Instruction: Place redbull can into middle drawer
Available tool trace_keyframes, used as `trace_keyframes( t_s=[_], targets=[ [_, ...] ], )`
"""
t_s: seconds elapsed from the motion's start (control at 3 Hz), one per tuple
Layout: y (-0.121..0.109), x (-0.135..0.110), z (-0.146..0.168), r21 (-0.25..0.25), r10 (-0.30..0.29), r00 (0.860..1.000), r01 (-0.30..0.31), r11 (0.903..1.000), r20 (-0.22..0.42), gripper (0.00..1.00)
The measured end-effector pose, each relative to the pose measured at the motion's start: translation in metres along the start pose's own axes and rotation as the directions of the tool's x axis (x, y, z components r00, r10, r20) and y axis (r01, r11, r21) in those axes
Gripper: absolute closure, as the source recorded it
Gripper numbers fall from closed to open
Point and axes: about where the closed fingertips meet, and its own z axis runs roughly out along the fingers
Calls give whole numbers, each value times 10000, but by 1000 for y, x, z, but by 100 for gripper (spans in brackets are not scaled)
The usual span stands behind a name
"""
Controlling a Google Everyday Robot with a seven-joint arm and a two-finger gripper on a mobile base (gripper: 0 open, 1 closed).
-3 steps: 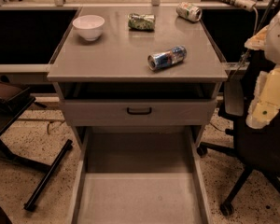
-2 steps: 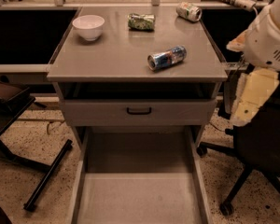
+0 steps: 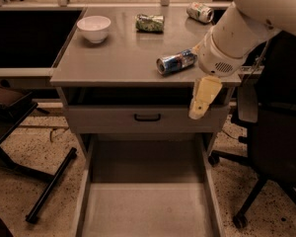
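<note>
Cream hand [image 3: 203, 98] hung before the table [image 3: 113, 58] front edge, right side, its grip not to be told, slim shiny redbull can [image 3: 176, 62] laid sideways on the smooth grey top, flat-floored middle drawer [image 3: 148, 209] open below

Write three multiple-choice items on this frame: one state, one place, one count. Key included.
1. The middle drawer is:
A. pulled open
B. shut
C. taken out

2. The redbull can is:
A. in the middle drawer
B. lying on the tabletop
C. inside the white bowl

3. Drink cans on the tabletop:
A. one
B. three
C. four

Key:
1 A: its bare floor shows below the drawer front.
2 B: it lies on its side near the right front edge. The gripper hangs in front of and above that edge, not touching it.
3 B: the redbull can plus a green and a white can at the back.
</note>
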Motion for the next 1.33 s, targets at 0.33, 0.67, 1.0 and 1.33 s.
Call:
trace_keyframes(
  t_s=[0.33, 0.67, 1.0, 1.33],
  targets=[
    [0, 0, 0, 0, 0, 10000, 0, 10000, 0, 0],
    [-19, -5, 9, 45, -88, 9996, 87, 10000, 253, 0],
    [-69, -14, 41, 45, -83, 9983, 81, 10000, 569, 0],
    [-69, -14, 41, 45, -83, 9983, 81, 10000, 569, 0]
  ],
)
